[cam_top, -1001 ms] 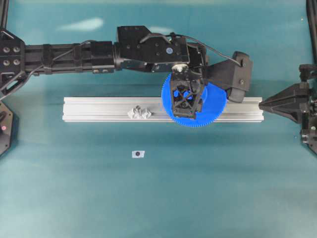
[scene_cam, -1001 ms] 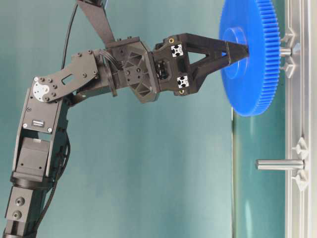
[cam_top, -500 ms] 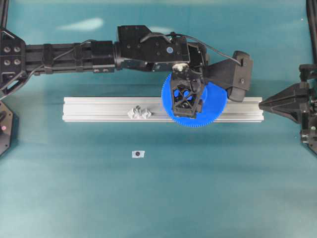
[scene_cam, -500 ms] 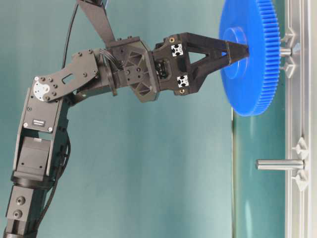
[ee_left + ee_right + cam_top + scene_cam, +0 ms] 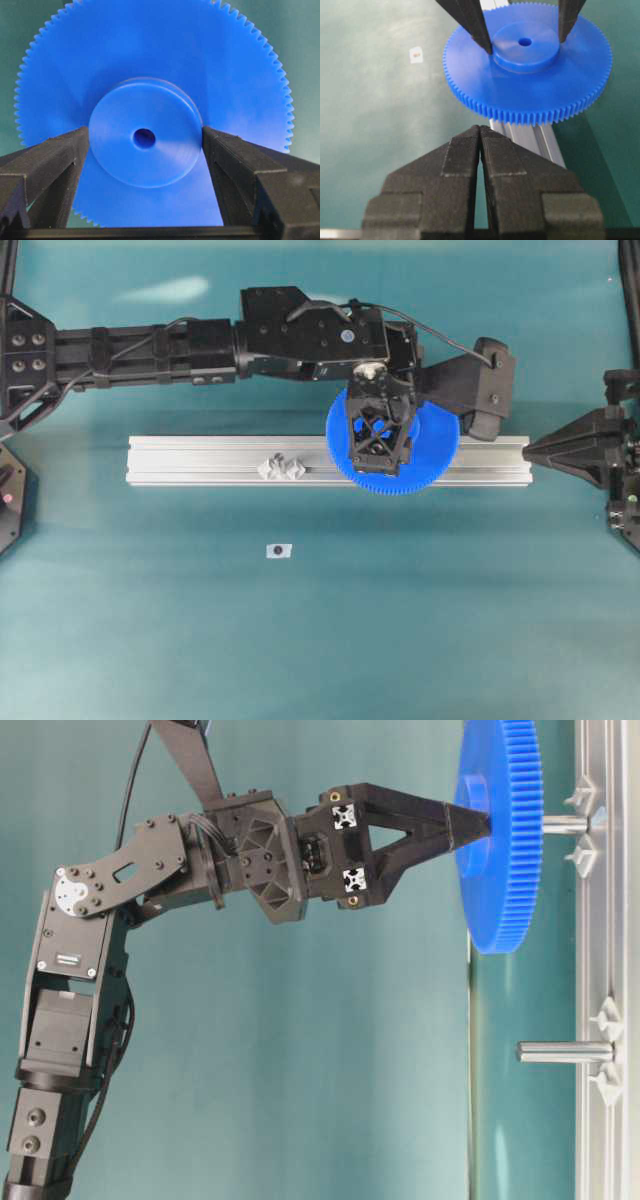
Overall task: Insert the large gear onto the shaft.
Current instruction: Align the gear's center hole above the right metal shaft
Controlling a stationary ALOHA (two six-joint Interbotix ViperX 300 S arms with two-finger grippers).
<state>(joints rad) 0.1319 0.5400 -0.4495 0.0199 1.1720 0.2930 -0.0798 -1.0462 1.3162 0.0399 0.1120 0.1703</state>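
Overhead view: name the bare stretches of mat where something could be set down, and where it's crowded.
Free: the wide mat in front of the aluminium rail, broken only by a small white tag; also the rail's left stretch. Crowded: the rail's right half, where the left gripper flanks the hub of the large gear.

My worktable is a flat teal-green surface [image 5: 420, 620]. A long, grooved, silver aluminium rail [image 5: 190, 460] lies across its middle, running left to right in the overhead view. Well apart from it, nearer the lower edge, a small pale tag with a dark centre [image 5: 279, 551] rests alone on the teal.
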